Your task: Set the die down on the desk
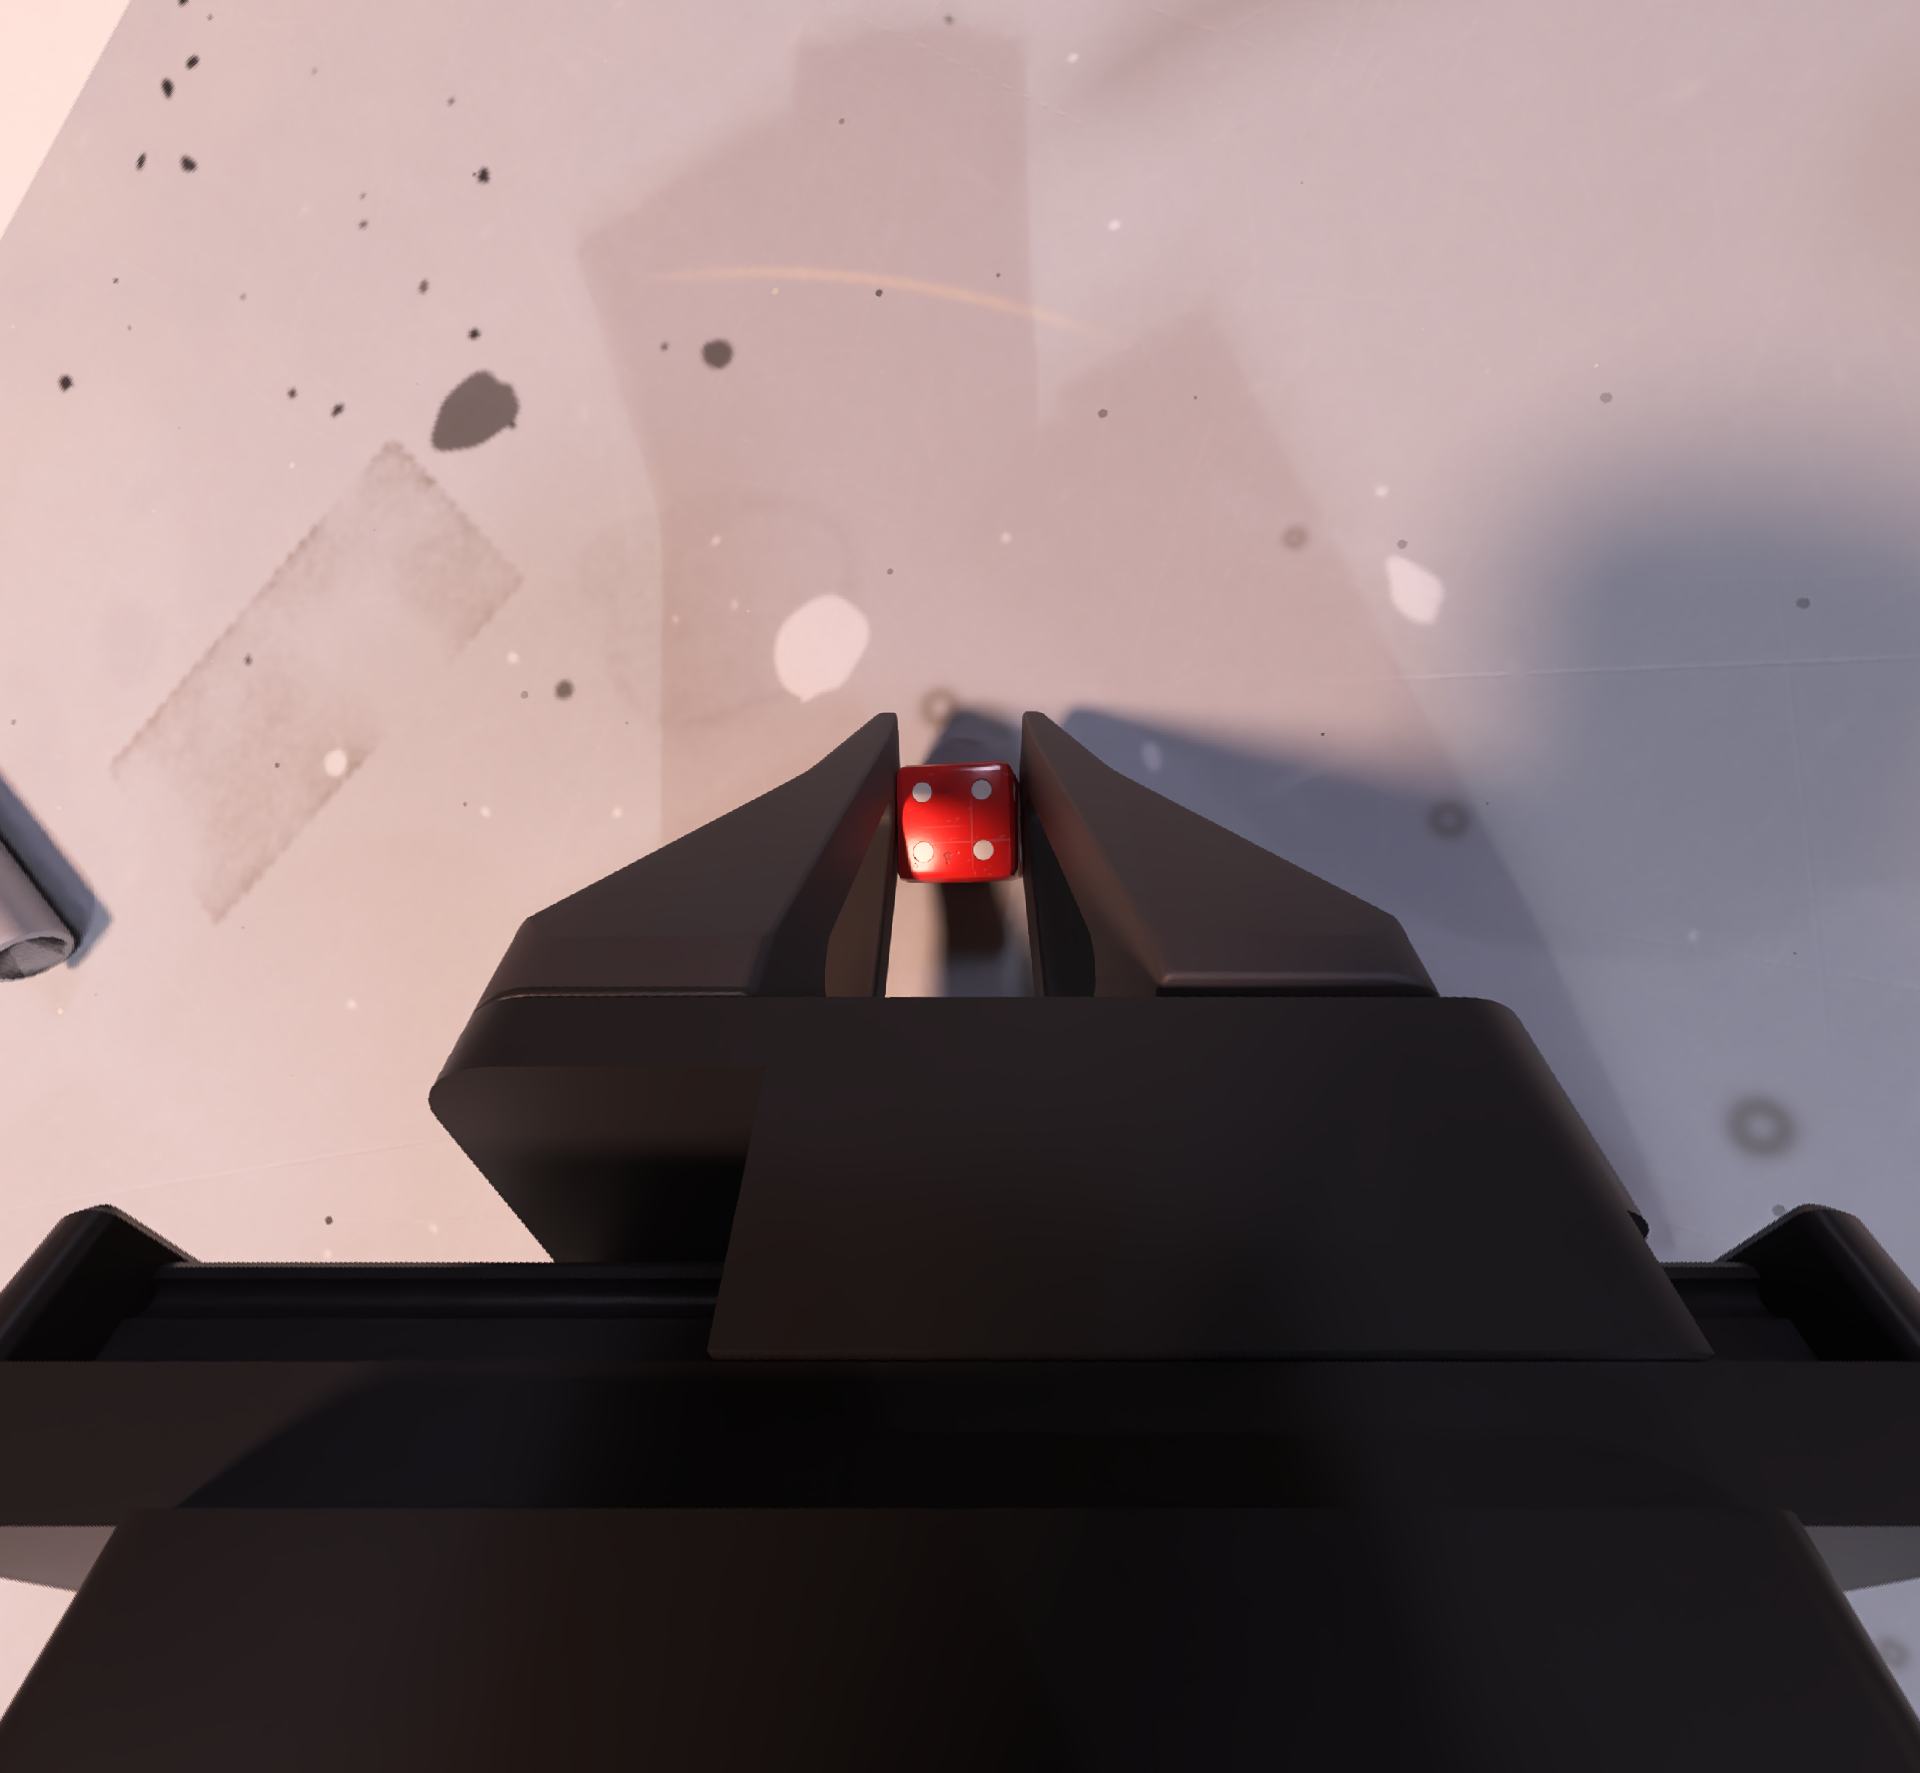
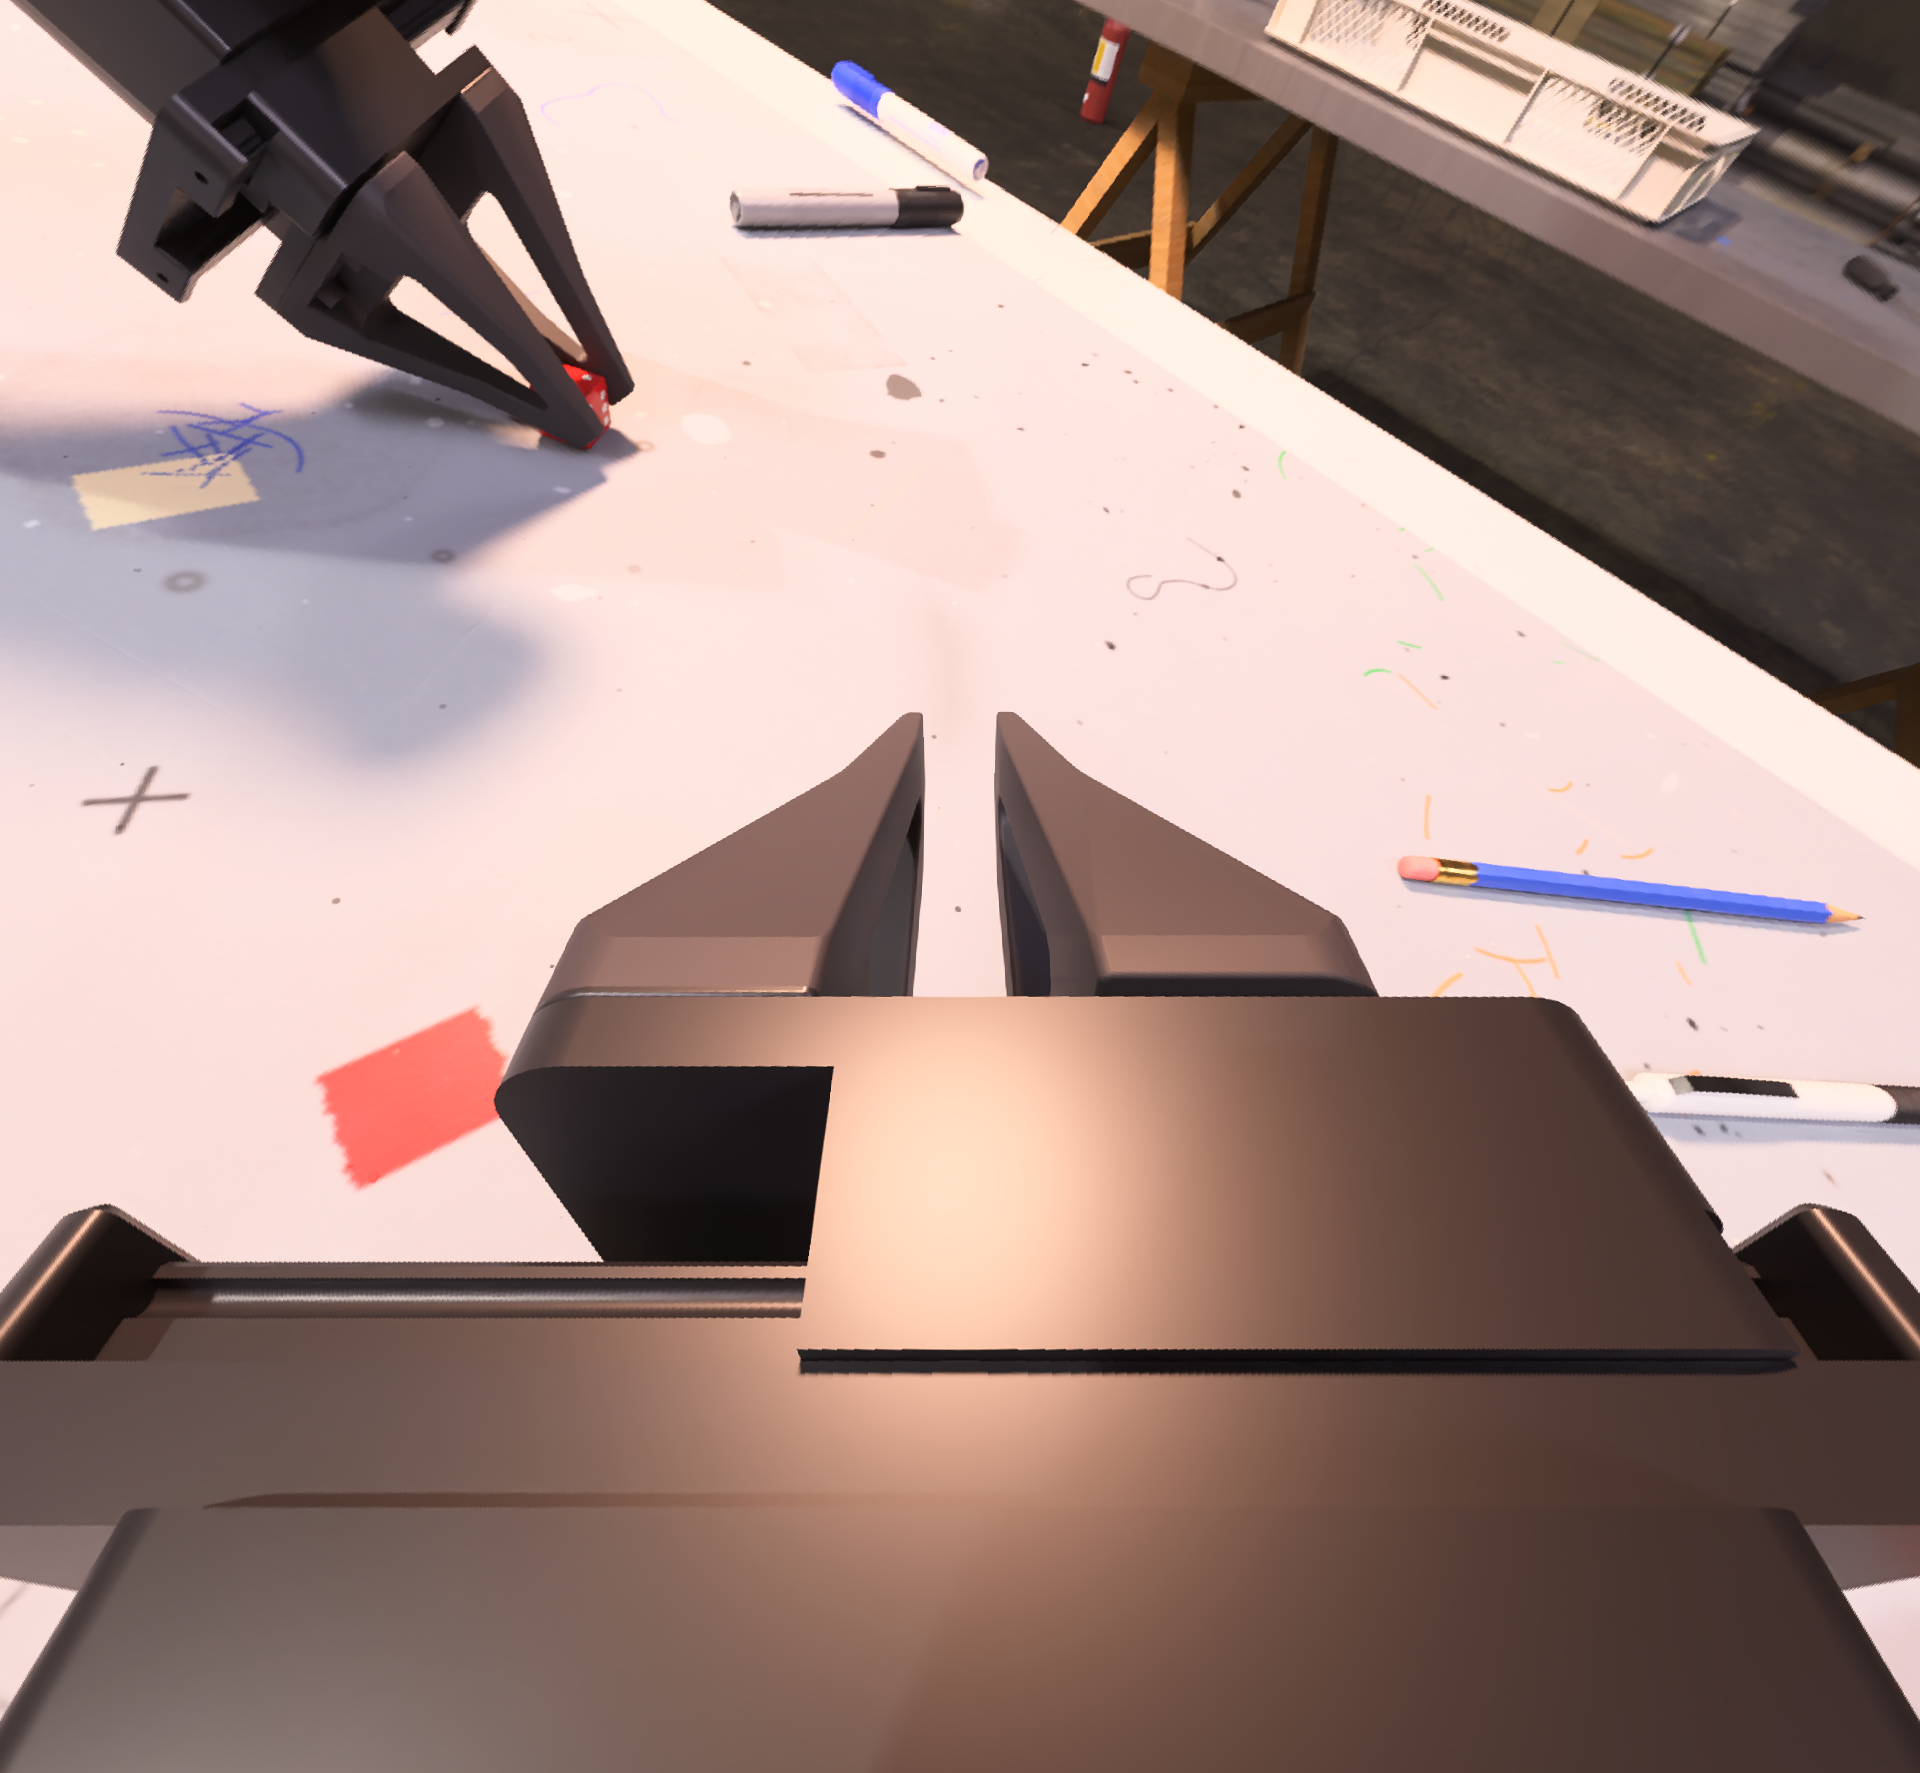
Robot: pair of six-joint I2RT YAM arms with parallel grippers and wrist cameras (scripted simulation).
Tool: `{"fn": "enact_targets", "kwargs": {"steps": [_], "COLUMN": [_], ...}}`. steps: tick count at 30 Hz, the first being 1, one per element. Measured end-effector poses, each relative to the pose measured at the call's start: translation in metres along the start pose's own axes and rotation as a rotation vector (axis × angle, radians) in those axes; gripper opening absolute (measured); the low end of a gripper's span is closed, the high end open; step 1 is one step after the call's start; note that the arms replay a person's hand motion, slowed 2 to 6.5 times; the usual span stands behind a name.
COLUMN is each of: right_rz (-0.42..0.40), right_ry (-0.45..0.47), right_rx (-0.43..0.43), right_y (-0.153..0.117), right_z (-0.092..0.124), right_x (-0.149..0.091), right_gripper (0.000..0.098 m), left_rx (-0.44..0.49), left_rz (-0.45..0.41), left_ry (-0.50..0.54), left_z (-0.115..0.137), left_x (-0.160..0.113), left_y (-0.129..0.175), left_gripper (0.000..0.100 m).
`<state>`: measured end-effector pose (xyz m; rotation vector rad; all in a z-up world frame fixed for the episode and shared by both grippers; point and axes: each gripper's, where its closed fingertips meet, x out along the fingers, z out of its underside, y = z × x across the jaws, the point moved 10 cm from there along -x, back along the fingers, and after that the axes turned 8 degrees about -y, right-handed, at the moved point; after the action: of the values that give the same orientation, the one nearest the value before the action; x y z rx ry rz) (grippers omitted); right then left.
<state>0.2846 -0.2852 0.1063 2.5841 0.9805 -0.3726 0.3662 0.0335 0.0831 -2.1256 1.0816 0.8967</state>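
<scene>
The left tool (image 1: 959,747) is gripping the red die (image 1: 957,823) between its two fingertips, the four-pip face turning toward the wrist camera. In the right wrist view the same tool (image 2: 592,409) is angling steeply down, and the die (image 2: 585,404) is sitting at the very tips, low over the white tabletop (image 2: 790,518) — it is probably touching the surface, though the fingers and their shadow are hiding the underside. That spot is lying in the inner part of the tabletop, well in from the far edge. The right tool (image 2: 959,736) is hovering nearer the camera with nothing between its fingers, which are standing only a narrow gap apart. A grey marker with a black cap (image 2: 847,208) and a white marker with a blue cap (image 2: 907,121) are lying near the far edge, close to each other but not touching. A blue pencil with a pink eraser (image 2: 1626,890) is resting toward the right-hand edge, and another white marker (image 2: 1777,1098) is showing just beyond the right tool's body. A red patch (image 2: 410,1095) and a yellowish patch (image 2: 166,492) — the latter scribbled over in blue — are marking the surface, along with a small pencilled cross (image 2: 135,798). Beyond the tabletop a white crate (image 2: 1496,76) is sitting on another bench.
</scene>
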Motion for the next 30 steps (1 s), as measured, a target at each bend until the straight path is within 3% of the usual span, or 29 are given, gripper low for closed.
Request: {"fn": "enact_targets", "kwargs": {"steps": [10, 15, 30], "right_rz": [-0.184, -0.244, -0.269], "right_ry": [-0.117, -0.181, -0.369], "right_rx": [0.082, 0.082, 0.072], "right_y": [-0.013, -0.029, -0.05], "right_z": [-0.01, -0.019, -0.032], "right_x": [0.022, 0.039, 0.091], "right_gripper": [0.0137, 0.0164, 0.0175], "left_rx": [-0.005, -0.005, 0.0], "left_rz": [-0.015, -0.019, -0.024], "left_ry": [0.002, 0.001, 0.002], "left_z": [0.0, 0.0, 0.0], "left_x": [0.0, 0.0, 0.0], "left_y": [-0.001, -0.001, 0.0], "left_gripper": [0.024, 0.025, 0.025]}}
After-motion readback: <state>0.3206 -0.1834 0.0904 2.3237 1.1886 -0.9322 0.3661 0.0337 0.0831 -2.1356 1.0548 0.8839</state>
